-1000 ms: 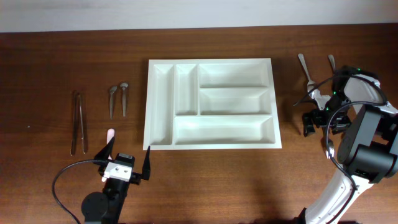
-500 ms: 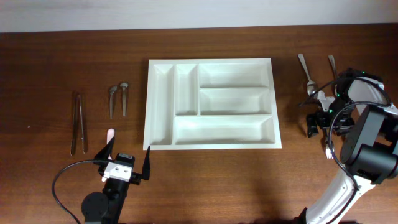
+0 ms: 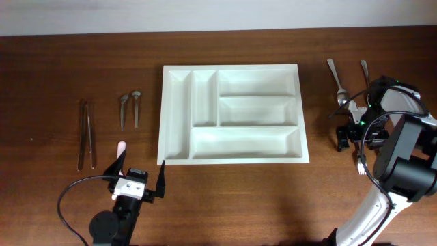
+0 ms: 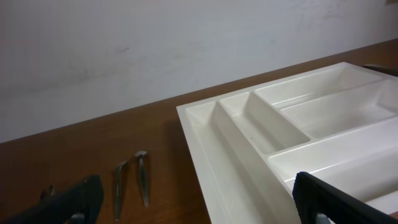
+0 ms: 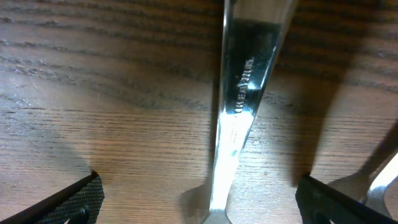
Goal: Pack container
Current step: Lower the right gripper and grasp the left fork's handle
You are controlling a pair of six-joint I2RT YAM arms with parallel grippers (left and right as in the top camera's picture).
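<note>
- Overhead: you have one container [image 3: 246, 142] mid-table, and all five of its compartments are empty. On its left lie two small spoons [image 3: 123, 109], one pair of tongs [image 3: 86, 133] and one small pink piece [image 3: 121, 147]. On its right lie three metal utensils [image 3: 334, 76]. Your left gripper [image 3: 142, 165] hangs near the tray's corner, jaws wide apart and empty. Your right gripper [image 3: 349, 131] sits over the utensils, jaws spread.
- Left wrist: you see the container's two narrow compartments bare, with both spoons beside it on the table [image 4: 93, 143].
- Right wrist: one utensil handle runs between your spread fingers [image 5: 74, 200], untouched. A second utensil shows at the lower right.
</note>
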